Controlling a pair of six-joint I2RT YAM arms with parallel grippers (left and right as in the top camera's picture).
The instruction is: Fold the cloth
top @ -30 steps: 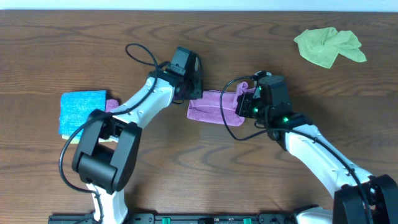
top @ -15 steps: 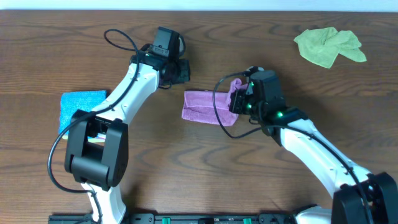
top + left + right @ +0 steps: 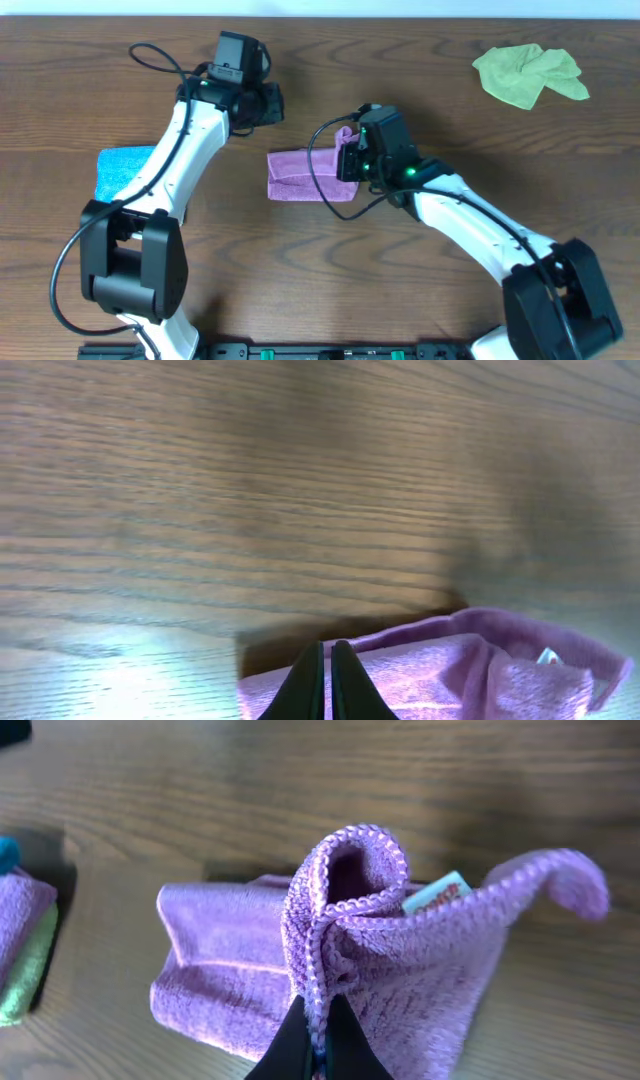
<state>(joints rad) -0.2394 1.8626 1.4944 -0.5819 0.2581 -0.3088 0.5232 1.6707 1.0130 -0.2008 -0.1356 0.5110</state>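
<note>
The purple cloth (image 3: pixel 298 180) lies mid-tabletop (image 3: pixel 300 280), long axis parallel to the near edge. We see the right fingers (image 3: pixel 290 1045) closed on its raised end toward the right edge. The left fingers (image 3: pixel 308 685), pressed together and empty, hang apart, toward the far edge. We judge the right arm nearer, with the free end leftward.
</note>
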